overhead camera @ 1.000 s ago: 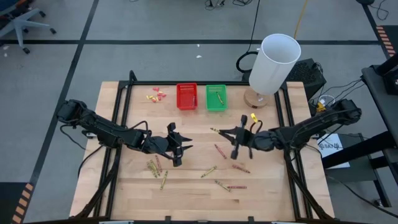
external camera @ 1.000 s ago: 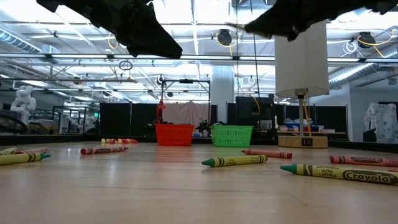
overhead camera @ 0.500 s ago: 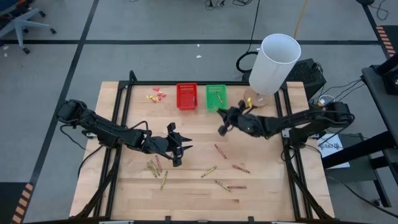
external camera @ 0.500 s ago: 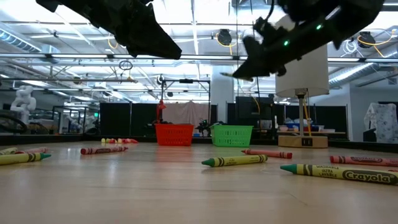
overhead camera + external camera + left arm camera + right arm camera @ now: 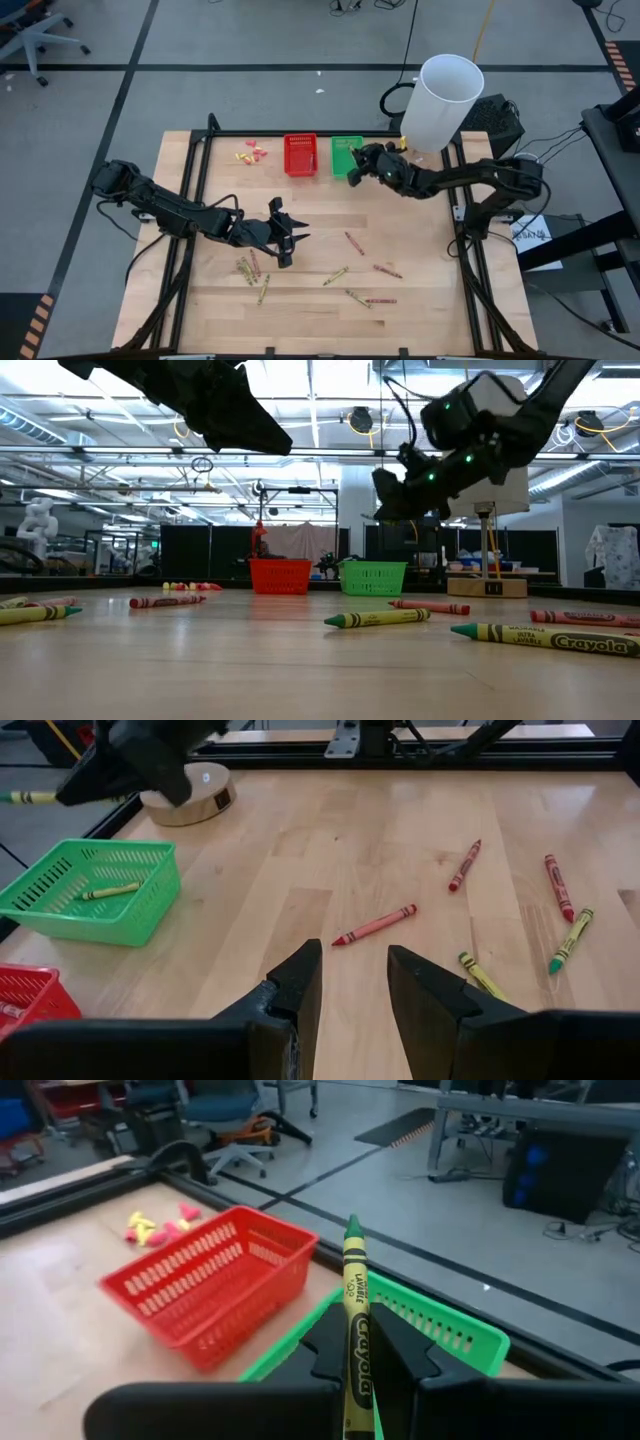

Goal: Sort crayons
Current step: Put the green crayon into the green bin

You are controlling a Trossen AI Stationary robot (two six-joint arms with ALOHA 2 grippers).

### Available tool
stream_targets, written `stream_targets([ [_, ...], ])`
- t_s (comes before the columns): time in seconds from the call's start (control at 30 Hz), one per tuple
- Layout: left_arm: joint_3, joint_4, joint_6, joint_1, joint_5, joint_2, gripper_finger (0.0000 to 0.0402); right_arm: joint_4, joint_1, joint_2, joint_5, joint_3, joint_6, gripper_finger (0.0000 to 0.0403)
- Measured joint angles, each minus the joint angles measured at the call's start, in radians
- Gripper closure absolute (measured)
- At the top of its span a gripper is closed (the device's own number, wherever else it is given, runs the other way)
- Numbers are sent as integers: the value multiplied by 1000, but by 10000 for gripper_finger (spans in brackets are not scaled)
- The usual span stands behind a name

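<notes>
Right pincer clamps a yellow-green crayon above the green basket; left pincer hangs narrowly parted over the counter.

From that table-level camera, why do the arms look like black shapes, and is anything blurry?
Low view: the ceiling lights sit behind the left arm, so it shows as a silhouette; the near crayon is sharp, the baskets softer. Right wrist view: the held crayon is crisp in the right claw, the room behind blurred.
</notes>
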Motion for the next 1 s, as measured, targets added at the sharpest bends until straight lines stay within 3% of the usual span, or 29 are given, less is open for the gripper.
stream_targets([
  [0.37,0,-1,-18,0,7,0,285,80,-73,125,-1,0,56,390],
  [1.0,0,-3,-25,-2,6,0,285,77,-76,249,1,86,67,383],
])
